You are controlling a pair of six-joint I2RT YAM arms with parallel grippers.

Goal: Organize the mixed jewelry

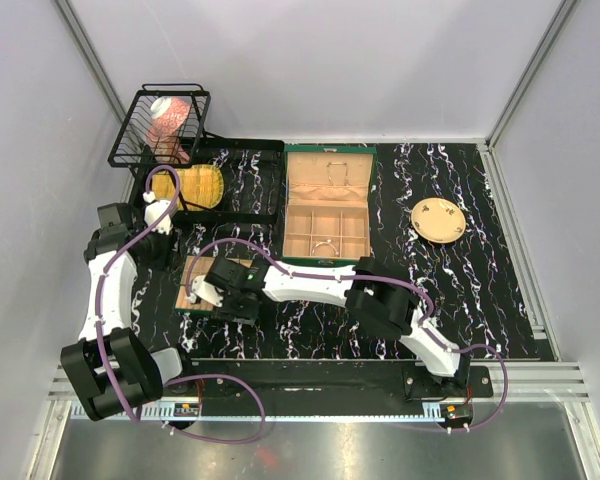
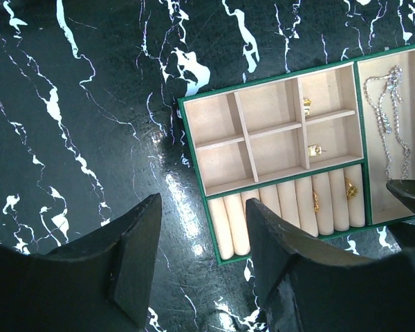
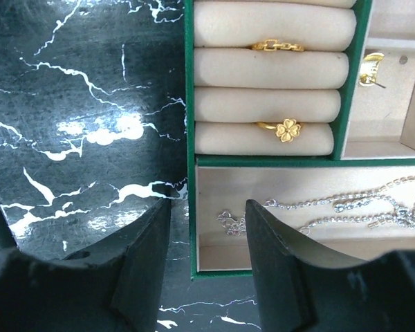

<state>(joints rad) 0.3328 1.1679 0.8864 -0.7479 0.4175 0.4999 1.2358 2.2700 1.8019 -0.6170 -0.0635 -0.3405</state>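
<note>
Black marbled table (image 1: 480, 290) carries the open green box (image 1: 352, 178) and, near it, the green tray (image 2: 263, 81), which is lined in beige.

Jewelry noted in the tray:
- The silver chain (image 3: 346, 204) is fine and beaded, and lies loose in the long end compartment.
- Two gold pieces are seated between the ring rolls, a clover ring (image 3: 285, 129) and a link ring (image 3: 277, 46).
- A small gold earring (image 3: 370, 69) lies in a square cell next to the rolls.

Left gripper (image 2: 204, 207): fingers parted, nothing held, over bare table just off the tray's roll corner.

Right gripper (image 3: 207, 207): fingers parted, nothing held, above the tray's rim at the chain compartment.
</note>
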